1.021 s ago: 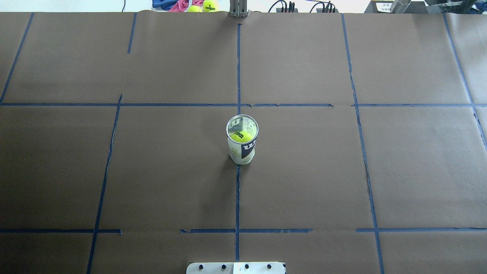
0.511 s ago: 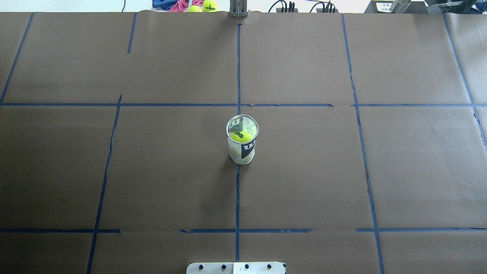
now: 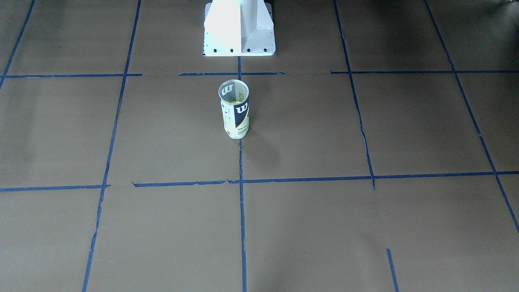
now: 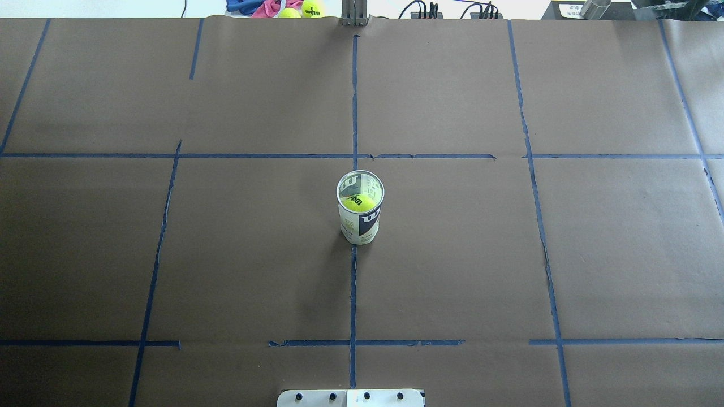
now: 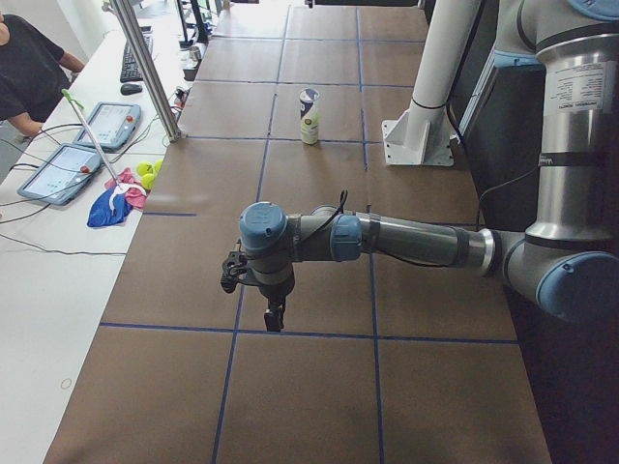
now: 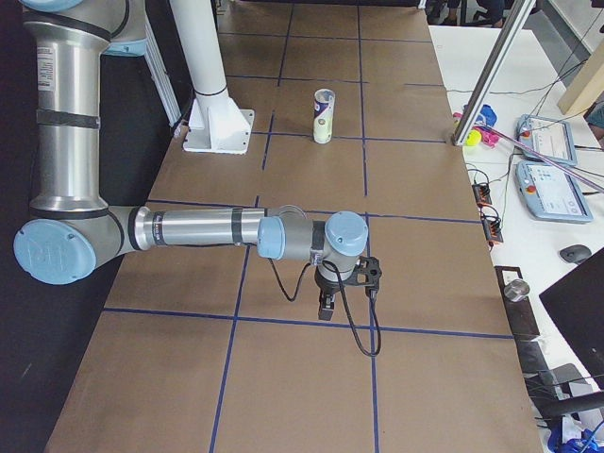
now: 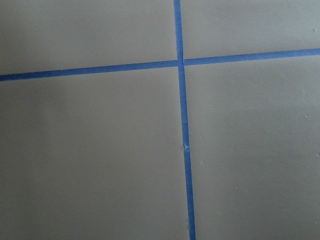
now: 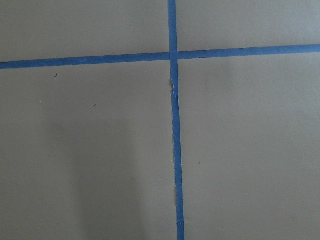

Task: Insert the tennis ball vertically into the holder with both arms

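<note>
The holder, a clear can with a white and navy label, stands upright at the table's middle on a blue tape line; it also shows in the front view. The tennis ball sits inside it, below the open rim. My left gripper hangs over the table far from the can, seen only in the left side view; I cannot tell whether it is open or shut. My right gripper hangs likewise at the opposite end, and I cannot tell its state. Both wrist views show only paper and tape.
The white pedestal base stands just behind the can on the robot's side. Two spare balls and coloured cloths lie beyond the far edge. A person and tablets are beside the table.
</note>
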Available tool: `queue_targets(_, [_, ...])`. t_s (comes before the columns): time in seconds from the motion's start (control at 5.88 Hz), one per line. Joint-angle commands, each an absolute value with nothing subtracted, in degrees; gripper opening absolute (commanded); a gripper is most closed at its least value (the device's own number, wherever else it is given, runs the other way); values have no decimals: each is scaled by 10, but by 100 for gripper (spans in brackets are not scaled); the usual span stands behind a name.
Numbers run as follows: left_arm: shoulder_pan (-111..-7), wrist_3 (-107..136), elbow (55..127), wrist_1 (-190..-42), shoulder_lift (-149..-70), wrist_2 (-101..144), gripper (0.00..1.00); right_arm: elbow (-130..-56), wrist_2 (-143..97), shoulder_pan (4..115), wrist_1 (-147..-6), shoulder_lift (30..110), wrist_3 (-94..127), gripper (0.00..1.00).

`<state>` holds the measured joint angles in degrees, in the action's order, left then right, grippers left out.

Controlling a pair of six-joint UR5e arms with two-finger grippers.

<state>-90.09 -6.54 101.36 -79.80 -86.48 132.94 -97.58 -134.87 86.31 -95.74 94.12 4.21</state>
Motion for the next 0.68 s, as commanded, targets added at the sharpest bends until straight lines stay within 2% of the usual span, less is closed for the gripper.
queue_targets(0.0, [-901,-67,1009,-794,-863,1330,100,-975,-1350,863,-958,939,45,100])
queue_targets(0.51, [-902,-67,1008,-796,-860,1330,100,-977,-1355,863,-957,935,47,100])
